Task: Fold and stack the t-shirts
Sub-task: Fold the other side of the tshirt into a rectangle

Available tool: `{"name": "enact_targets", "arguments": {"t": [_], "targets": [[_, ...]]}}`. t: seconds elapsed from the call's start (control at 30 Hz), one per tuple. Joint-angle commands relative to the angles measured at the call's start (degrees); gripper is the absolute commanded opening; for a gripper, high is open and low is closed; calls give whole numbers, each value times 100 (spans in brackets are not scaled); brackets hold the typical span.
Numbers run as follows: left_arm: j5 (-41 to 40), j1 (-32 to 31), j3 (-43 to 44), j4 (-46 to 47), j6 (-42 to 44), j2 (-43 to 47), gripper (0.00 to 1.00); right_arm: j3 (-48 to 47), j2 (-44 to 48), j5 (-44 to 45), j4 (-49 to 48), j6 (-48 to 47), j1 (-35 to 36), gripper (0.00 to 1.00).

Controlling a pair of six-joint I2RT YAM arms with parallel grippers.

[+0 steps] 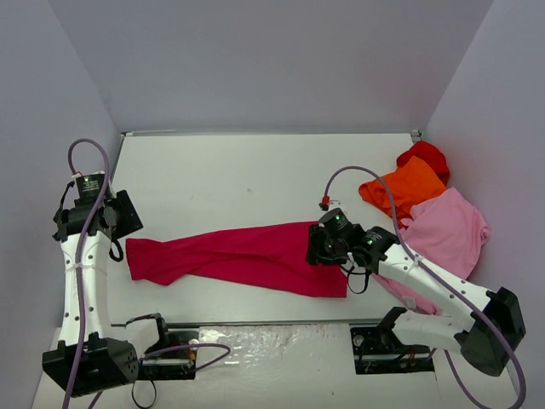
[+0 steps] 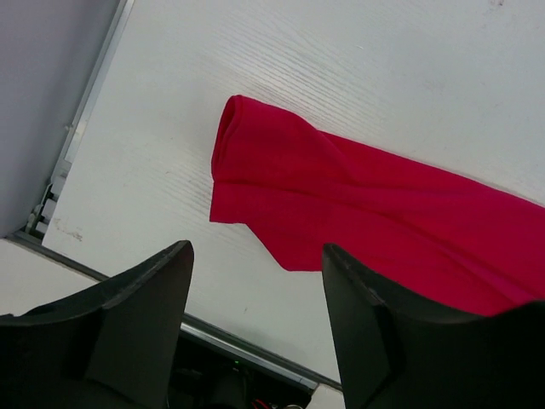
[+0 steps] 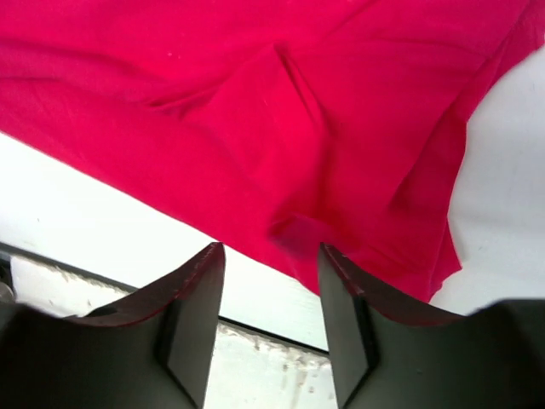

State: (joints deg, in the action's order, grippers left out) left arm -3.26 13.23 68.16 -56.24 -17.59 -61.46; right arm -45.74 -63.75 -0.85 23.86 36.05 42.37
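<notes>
Near opposite ends of crimson t-shirt (image 1: 238,258), left pincer (image 2: 255,251) and right pincer (image 3: 271,249) spread, top view adds 3 heaped shirts (image 1: 430,204)

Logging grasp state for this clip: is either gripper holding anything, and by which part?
Nothing is held: the left gripper and the right gripper are both open, and the crimson shirt lies ungrasped.

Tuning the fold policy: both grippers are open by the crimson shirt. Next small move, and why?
Probably lower the right gripper and pinch the right end of the crimson shirt: its jaws stand open over the cloth there, holding nothing. The left gripper, also open, hangs short of the left end.
</notes>
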Motion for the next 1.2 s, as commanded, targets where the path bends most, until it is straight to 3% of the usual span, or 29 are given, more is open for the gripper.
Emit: {"name": "enact_targets", "arguments": {"t": [0.0,0.23,0.43,0.83,0.97,1.17], "targets": [[-286,26,231,90,-15,194,66,-305,-28,848,110,256,104,52],[400,30,571,261,-120,127,64,-710,-976,1346,-203,-290,113,49],[3011,-24,118,1338,-861,-195,56,-805,-2172,964,-1321,-612,-1,45],[2796,-293,-249,1543,-1007,-269,55,-967,-2991,371,-1990,-1145,-348,42],[2753,-320,-243,1587,-1035,-261,55,-999,-3021,220,-2017,-1189,-351,4],[2717,-339,-294,1633,-1027,-290,55,-934,-2966,20,-2015,-1162,-353,0]]}}
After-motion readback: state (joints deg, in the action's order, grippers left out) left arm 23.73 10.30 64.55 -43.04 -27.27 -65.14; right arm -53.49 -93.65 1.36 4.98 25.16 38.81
